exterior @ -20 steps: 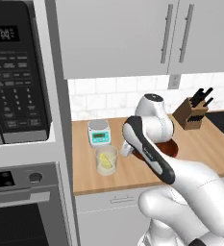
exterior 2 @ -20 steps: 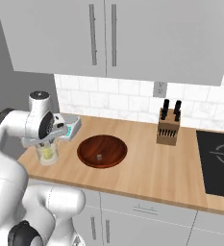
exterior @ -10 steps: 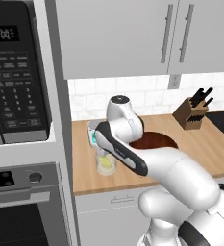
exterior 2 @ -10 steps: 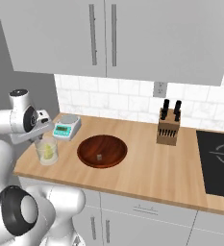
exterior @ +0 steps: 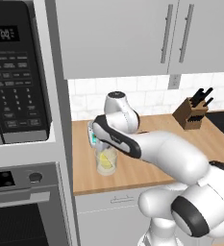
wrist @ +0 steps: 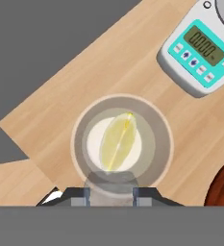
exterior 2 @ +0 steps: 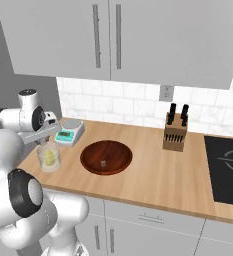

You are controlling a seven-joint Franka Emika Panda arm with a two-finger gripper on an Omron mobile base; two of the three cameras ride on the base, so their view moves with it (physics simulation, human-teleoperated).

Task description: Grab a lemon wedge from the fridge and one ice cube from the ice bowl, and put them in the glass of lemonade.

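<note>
The gripper [wrist: 110, 191], its jaws clamped on what looked like a pale ice cube [wrist: 109, 181], hung over the glass [wrist: 122, 144] holding the lemon wedge [wrist: 117, 141], left of the bowl [exterior 2: 106, 157], and should have been centred before release, though the cube's outline was faint.

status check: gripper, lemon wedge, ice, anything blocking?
Gripper above the glass of lemonade, closed on an ice cube. Lemon wedge in the glass. Another cube in the ice bowl. Nothing blocking.
</note>
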